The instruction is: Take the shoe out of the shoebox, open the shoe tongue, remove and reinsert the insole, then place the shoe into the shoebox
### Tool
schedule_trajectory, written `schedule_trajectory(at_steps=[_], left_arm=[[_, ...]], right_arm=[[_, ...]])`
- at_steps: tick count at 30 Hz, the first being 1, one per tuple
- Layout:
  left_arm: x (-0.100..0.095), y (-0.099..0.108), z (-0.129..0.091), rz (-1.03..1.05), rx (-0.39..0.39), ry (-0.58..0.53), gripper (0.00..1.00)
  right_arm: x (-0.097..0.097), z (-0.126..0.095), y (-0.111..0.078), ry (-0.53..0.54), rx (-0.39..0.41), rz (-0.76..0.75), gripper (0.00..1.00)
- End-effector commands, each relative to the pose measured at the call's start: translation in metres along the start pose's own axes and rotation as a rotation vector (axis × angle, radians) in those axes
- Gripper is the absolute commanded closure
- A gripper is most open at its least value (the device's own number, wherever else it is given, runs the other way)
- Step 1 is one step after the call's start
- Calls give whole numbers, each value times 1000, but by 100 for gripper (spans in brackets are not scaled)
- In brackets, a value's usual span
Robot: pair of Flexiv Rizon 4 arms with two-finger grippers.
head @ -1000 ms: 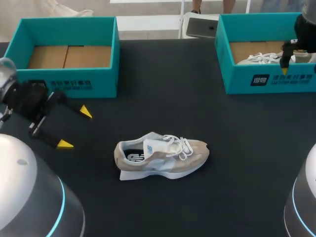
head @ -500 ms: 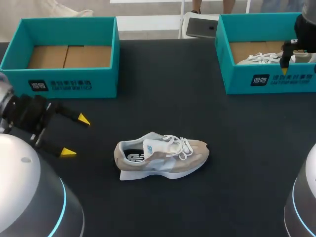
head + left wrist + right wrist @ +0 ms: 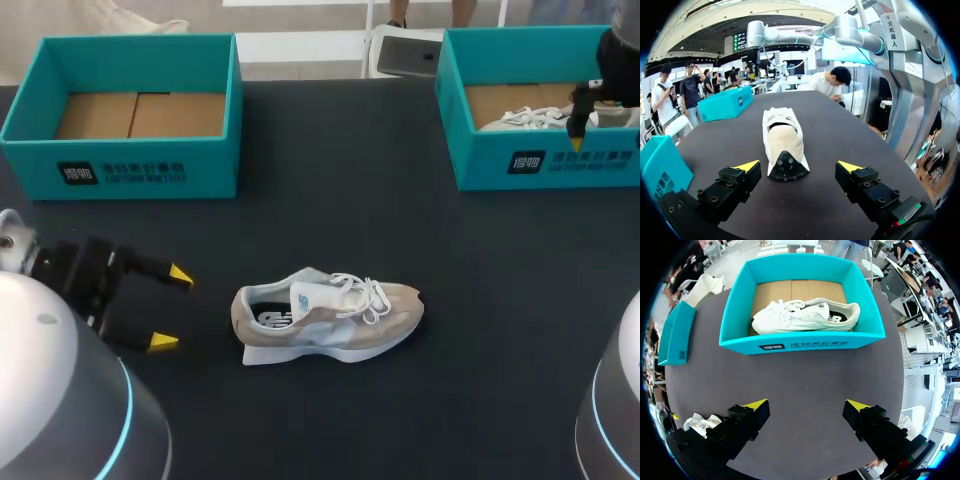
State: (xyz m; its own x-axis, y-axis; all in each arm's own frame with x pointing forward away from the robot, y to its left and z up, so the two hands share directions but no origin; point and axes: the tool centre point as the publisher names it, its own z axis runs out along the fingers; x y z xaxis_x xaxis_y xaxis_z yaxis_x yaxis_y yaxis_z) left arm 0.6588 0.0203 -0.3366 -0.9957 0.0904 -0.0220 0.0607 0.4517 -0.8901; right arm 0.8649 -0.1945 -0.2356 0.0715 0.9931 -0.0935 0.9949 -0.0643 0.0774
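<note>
A beige and white shoe [image 3: 328, 315] lies on the black table [image 3: 330, 170], toe to the right, heel to the left. My left gripper [image 3: 171, 307] is open just left of the heel, level with it. In the left wrist view the shoe [image 3: 783, 143] lies heel-first straight ahead of the left gripper [image 3: 798, 167], between the lines of its two fingers. The empty teal shoebox [image 3: 135, 113] stands at the back left. My right gripper [image 3: 806, 407] is open above the table in front of a second teal shoebox [image 3: 801, 292] that holds a white shoe [image 3: 807, 316].
The second teal shoebox [image 3: 540, 105] with the white shoe [image 3: 535, 118] stands at the back right, and my right arm [image 3: 600, 85] hangs over its front wall. Bare black table lies between the two boxes and around the beige shoe.
My left gripper has moved down toward the heel of the shoe, staying open. The right arm and the shoe have not moved.
</note>
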Motion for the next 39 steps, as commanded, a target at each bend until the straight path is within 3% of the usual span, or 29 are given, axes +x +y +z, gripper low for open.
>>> schedule_trajectory(at_steps=[1,39], left_arm=[[3,1,1,-12,5,-21,0],[5,0,-1,-34,-2,-33,0]], right_arm=[[0,0,0,-1,-1,0,0],[0,0,0,-1,-1,0,0]])
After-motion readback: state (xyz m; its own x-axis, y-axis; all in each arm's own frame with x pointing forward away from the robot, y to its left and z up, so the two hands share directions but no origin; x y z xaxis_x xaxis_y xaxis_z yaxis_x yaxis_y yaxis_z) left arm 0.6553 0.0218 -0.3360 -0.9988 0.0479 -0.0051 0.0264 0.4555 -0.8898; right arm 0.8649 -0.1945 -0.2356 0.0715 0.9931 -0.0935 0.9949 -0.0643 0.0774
